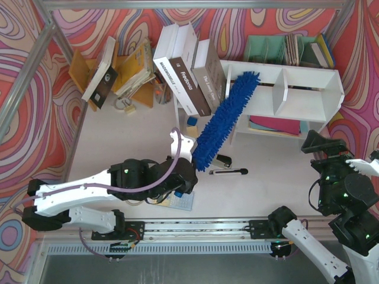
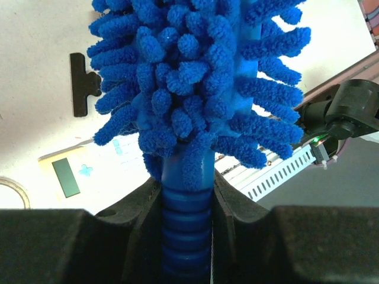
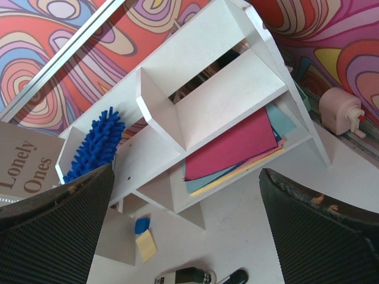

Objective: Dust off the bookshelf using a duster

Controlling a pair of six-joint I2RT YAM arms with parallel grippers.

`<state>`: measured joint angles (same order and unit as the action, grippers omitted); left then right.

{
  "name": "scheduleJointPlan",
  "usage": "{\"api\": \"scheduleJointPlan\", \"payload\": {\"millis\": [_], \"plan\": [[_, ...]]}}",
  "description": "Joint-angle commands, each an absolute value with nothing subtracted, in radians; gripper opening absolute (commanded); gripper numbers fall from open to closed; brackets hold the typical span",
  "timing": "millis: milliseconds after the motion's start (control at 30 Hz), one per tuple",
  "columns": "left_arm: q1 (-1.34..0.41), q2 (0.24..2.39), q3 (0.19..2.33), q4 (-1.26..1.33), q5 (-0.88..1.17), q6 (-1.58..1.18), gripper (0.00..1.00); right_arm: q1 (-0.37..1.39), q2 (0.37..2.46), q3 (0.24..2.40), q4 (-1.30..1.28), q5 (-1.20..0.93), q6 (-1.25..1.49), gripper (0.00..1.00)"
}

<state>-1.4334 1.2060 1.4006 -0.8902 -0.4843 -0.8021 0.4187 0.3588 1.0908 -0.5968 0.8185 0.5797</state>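
Left jaws are clamped on the handle of the duster; its long axis runs up and to the right from them, the fluffy tip at the left compartment of the bookshelf; the left arm is nearer; right jaws stand wide, holding nothing, near the shelf's right end.

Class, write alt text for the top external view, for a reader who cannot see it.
The left arm holds a fluffy blue duster by its handle, its head slanting to the white bookshelf's left end. The right arm sits apart, fingers open.
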Motion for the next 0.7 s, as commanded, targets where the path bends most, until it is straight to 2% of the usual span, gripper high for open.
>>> {"api": "scheduleJointPlan", "payload": {"millis": [0,233,667], "plan": [[-1.435,1.224,1.370,-0.913,-0.566,-0.863,0.00,0.422,0.375,1.094,-0.600,0.815,0.602,0.97],[-1.436,1.267,1.380,-0.874,-0.518,-0.812,0.00,0.420,0.370,1.101,-0.616,0.813,0.614,0.98],[-1.435,1.464,1.554,-0.852,-0.402,-0.643,0.00,0.421,0.356,1.100,-0.636,0.816,0.625,0.97]]}}
